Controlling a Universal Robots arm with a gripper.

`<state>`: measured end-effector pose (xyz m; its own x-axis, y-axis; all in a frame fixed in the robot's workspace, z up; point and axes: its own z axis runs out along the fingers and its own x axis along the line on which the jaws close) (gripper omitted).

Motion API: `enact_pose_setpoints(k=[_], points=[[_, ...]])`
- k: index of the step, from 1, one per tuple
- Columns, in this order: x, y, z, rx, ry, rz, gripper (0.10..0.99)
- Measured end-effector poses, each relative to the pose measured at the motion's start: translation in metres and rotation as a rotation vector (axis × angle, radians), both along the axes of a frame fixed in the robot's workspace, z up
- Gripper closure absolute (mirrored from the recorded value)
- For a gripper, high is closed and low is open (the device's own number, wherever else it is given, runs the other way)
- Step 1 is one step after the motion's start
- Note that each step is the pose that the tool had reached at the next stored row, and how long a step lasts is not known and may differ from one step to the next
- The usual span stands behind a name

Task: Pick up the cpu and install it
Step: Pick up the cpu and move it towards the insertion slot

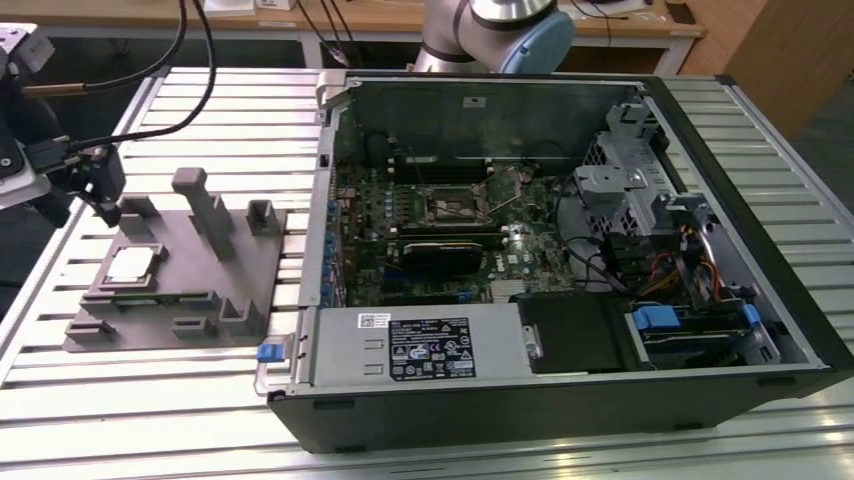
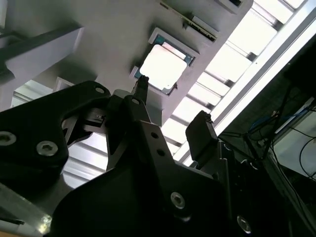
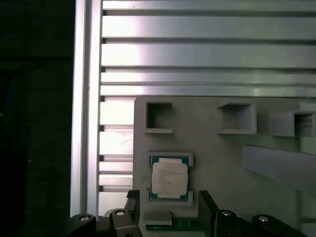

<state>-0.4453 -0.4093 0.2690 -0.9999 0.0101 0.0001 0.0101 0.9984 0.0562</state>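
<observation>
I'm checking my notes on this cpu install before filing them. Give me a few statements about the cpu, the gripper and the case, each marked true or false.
1. The cpu lies in a recess of the grey holder. True.
2. The gripper is shut on the cpu. False: it is open, and the cpu lies unheld in the holder.
3. The computer case lies open, its motherboard showing. True.
4. The holder sits on the exterior view's right of the case. False: it sits on the left.
</observation>
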Motion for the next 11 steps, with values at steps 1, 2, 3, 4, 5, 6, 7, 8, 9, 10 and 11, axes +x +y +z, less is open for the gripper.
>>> enact_pose_setpoints(k=[1,2,3,4,5,6,7,8,9,10,11], points=[[0.0000,-0.0001,-0.0016,0.000,0.0000,0.003,0.498],[0.0000,-0.0002,-0.0031,0.000,0.0001,0.006,0.498],[0.0000,-0.0003,-0.0046,-0.001,0.0004,0.011,0.498],[0.0000,-0.0003,-0.0061,-0.003,0.0010,0.017,0.486],[0.0000,-0.0004,-0.0077,-0.004,0.0014,0.022,0.486],[0.0000,-0.0004,-0.0095,-0.004,0.0018,0.026,0.427],[0.0000,-0.0004,-0.0115,-0.004,0.0019,0.029,0.427],[0.0000,-0.0004,-0.0132,-0.004,0.0020,0.029,0.427],[0.0000,-0.0004,-0.0145,-0.004,0.0021,0.029,0.427],[0.0000,-0.0004,-0.0156,-0.004,0.0020,0.029,0.427],[0.0000,-0.0004,-0.0167,-0.004,0.0020,0.030,0.427]])
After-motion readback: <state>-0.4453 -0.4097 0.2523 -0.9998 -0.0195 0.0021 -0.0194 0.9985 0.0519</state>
